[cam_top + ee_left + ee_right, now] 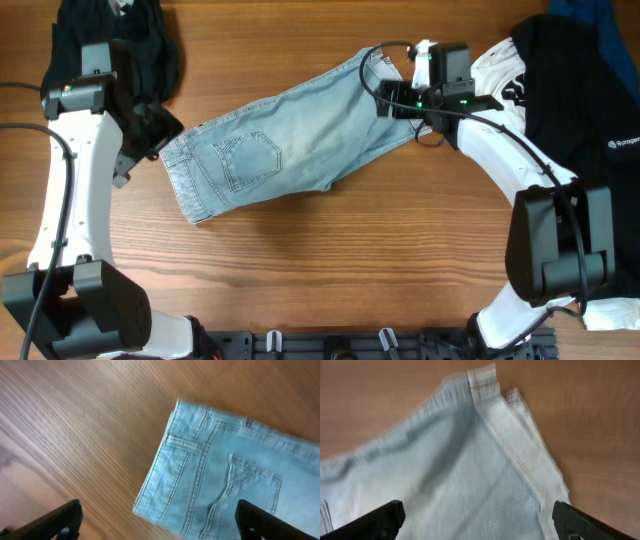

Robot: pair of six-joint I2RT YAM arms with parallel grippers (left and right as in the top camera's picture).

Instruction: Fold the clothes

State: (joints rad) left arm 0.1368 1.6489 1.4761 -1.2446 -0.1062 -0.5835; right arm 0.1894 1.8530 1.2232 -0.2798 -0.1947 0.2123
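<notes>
The pale light-blue denim shorts [280,145] lie flat on the wooden table, slanted, waistband at lower left, leg hems at upper right, a stitched back pocket facing up. My left gripper [150,135] is open and empty, hovering over the waistband corner; the left wrist view shows the waistband and pocket [225,475] between the wide-apart fingers [160,522]. My right gripper [405,100] is open and empty over the leg hem; the right wrist view shows the turned-up hem [520,445] between the fingers [477,520].
A black garment [120,40] lies at the back left by the left arm. A white shirt with black print [505,75] and a black garment with small white lettering [590,100] lie at the right. Bare wood [330,260] spans the front.
</notes>
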